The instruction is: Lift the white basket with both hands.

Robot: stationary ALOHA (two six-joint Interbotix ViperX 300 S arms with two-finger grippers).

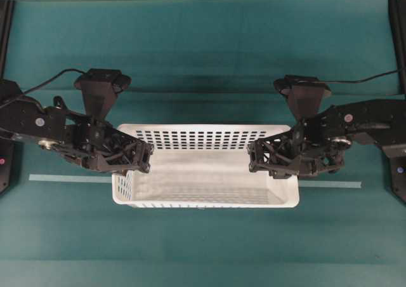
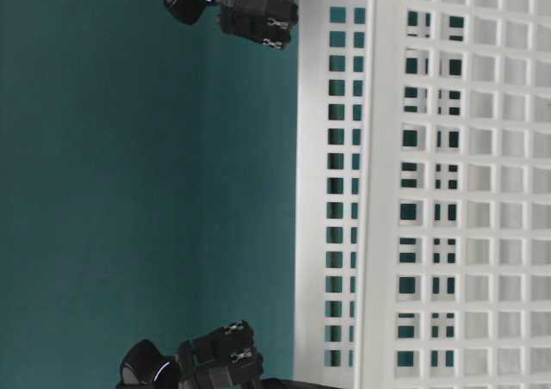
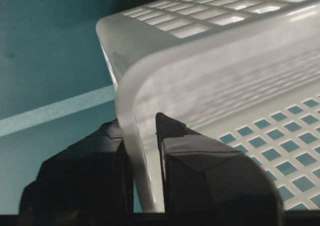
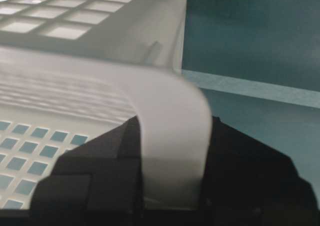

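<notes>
The white basket [image 1: 209, 204] lies in the middle of the teal table, long side across the overhead view. My left gripper [image 1: 144, 157] is shut on the basket's left end rim, one finger inside and one outside the wall. The left wrist view shows this grip [image 3: 141, 136] on the rim [image 3: 150, 71]. My right gripper [image 1: 254, 157] is shut on the right end rim. The right wrist view shows the rim [image 4: 172, 106] pinched between the fingers [image 4: 172, 151]. I cannot tell whether the basket is off the table. It fills the right half of the table-level view [image 2: 379, 191].
A pale tape strip [image 1: 70, 178] runs across the table behind the basket's ends and shows again on the right [image 1: 330, 184]. Black arm bases stand at the left and right edges. Two gripper bodies show at the top [image 2: 258, 19] and bottom [image 2: 228, 359] of the table-level view.
</notes>
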